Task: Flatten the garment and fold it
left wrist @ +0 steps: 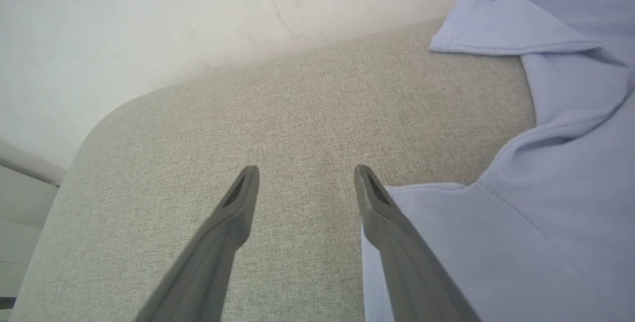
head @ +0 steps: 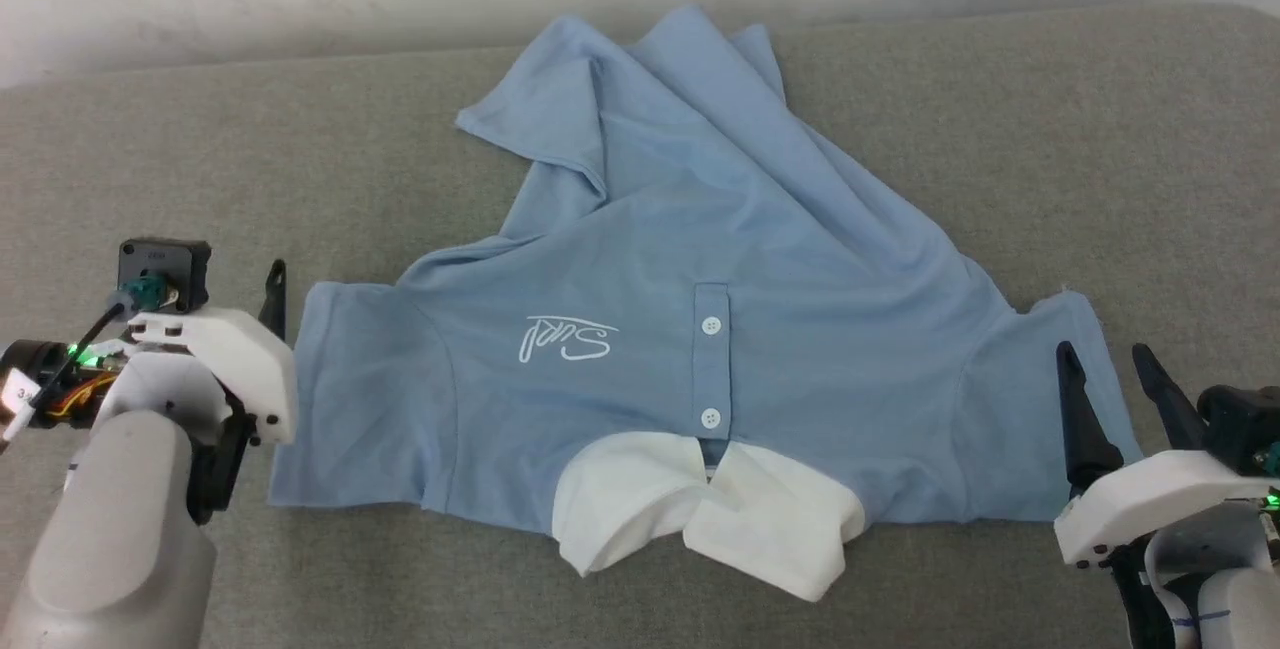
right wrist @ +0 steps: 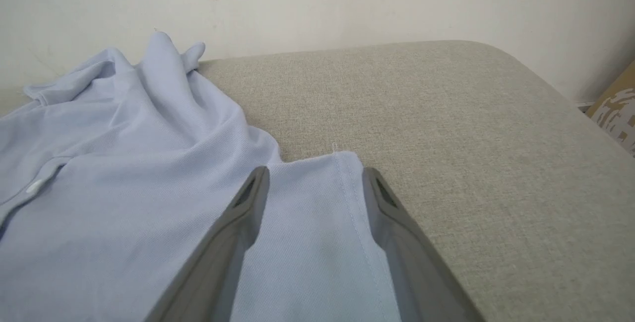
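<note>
Both open, the left end effector [left wrist: 306,173] and right end effector [right wrist: 315,178] are hovering at the garment's [head: 700,229] opposite sleeves, probably to tug its rumpled body flat.

Left end effector [head: 272,297] mostly hidden behind its white housing in the head view, garment [head: 700,259] bunched over itself at the far end with the hem line hidden, chest logo [head: 567,339] script unreadable, tan patterned object [right wrist: 617,108] cut off by the right wrist view's edge
</note>
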You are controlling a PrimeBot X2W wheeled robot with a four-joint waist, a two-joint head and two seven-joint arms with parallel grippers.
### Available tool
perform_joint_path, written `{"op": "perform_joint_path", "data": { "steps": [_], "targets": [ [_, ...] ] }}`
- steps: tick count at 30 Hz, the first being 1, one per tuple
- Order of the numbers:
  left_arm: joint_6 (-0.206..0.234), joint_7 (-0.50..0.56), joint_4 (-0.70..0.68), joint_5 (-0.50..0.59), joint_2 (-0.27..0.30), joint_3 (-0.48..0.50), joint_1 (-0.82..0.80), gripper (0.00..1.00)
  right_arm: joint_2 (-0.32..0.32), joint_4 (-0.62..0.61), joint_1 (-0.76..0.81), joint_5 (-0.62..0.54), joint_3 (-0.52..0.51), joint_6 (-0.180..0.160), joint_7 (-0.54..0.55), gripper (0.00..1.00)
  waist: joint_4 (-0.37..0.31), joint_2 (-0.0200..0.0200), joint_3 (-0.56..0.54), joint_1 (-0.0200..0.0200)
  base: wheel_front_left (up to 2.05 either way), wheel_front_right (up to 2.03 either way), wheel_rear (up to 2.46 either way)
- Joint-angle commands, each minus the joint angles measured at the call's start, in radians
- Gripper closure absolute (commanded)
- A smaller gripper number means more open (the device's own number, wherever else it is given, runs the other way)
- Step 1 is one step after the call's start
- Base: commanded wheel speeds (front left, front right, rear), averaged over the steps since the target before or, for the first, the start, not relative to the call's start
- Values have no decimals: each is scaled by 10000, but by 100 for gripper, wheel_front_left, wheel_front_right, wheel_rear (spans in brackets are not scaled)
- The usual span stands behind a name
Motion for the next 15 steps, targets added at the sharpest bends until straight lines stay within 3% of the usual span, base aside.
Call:
{"op": "perform_joint_path", "data": {
  "steps": [1,5,8,15],
  "targets": [
    [81,-279,-101,-111,-129,87,76,0,1,0,-3,-13,-66,-11,-31,0,189,0,-320,-1,0,0,0],
    [151,-927,-725,-596,-480,357,671,0,-19,-83,151,-52,-171,-11,62,0,374,0,-642,-1,0,0,0],
    [204,-767,-1343,-929,-700,421,1399,0,-14,-235,282,-84,-220,-11,188,0,484,0,-785,-1,0,0,0],
    [133,2189,-2639,-1444,-455,6,2867,0,1,-668,483,-96,-235,-11,454,0,596,0,-737,-1,0,0,0]
  ]
}}
